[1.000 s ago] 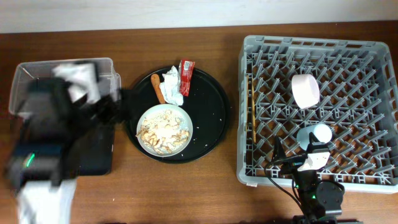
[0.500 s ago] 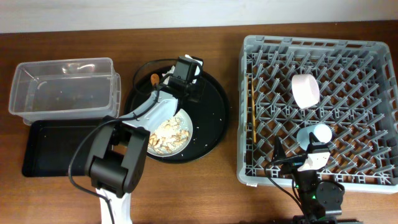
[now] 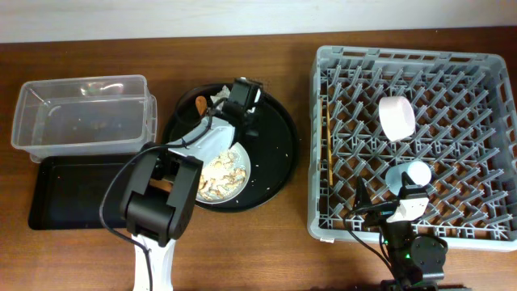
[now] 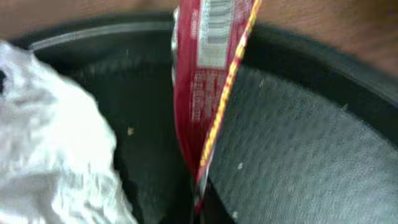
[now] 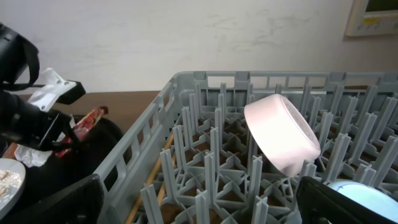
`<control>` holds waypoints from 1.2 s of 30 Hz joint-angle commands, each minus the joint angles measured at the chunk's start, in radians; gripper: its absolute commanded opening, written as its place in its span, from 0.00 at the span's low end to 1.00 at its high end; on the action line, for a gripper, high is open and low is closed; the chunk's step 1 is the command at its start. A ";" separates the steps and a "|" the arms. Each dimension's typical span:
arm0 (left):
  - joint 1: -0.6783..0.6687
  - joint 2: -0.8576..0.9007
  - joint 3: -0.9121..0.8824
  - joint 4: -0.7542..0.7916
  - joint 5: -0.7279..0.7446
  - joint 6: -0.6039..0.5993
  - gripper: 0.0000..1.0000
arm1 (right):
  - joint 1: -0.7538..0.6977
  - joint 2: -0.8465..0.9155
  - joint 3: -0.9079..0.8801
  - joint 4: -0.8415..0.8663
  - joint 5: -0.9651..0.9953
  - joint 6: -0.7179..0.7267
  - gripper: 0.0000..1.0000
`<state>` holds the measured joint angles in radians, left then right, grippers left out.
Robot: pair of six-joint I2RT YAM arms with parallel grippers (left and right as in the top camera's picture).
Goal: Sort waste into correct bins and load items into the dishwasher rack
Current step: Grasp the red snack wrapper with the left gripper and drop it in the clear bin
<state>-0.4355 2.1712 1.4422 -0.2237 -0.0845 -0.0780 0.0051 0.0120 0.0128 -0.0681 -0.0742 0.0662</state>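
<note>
In the left wrist view a red snack wrapper [image 4: 208,93] stands on edge, its lower end pinched in my shut left gripper [image 4: 198,208]. A crumpled white napkin [image 4: 56,137] lies just left of it. From overhead, that left gripper [image 3: 244,111] sits over the back of the round black tray and hides the wrapper. An orange sausage piece [image 3: 199,105] and a white plate [image 3: 222,174] of rice scraps lie nearby. My right gripper [image 5: 199,205] is open over the grey dishwasher rack [image 3: 404,55], which holds a white bowl [image 3: 397,117], a blue cup [image 3: 412,172] and chopsticks [image 3: 326,145].
A clear tub [image 3: 81,81] stands at the far left with a shallow black tray [image 3: 73,198] in front of it. The round black tray [image 3: 279,170] lies between the bins and the rack. My left arm crosses over the plate.
My left arm swung from the bins on the left to the back of the round tray. Its gripper shut on the red wrapper. The right arm stayed still.
</note>
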 commanded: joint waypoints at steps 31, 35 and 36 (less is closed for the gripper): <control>0.605 -0.267 0.256 -0.782 0.080 -0.197 0.00 | -0.006 -0.006 -0.007 -0.002 -0.012 -0.006 0.98; 0.659 -0.247 0.259 -0.666 0.089 -0.125 0.58 | -0.006 -0.006 -0.007 -0.002 -0.012 -0.006 0.98; 0.656 -0.247 0.268 -0.673 0.123 -0.093 0.66 | -0.005 -0.006 -0.007 -0.002 -0.012 -0.006 0.98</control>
<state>0.2176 1.9293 1.6958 -0.9150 -0.0124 -0.2611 0.0051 0.0120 0.0128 -0.0681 -0.0738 0.0662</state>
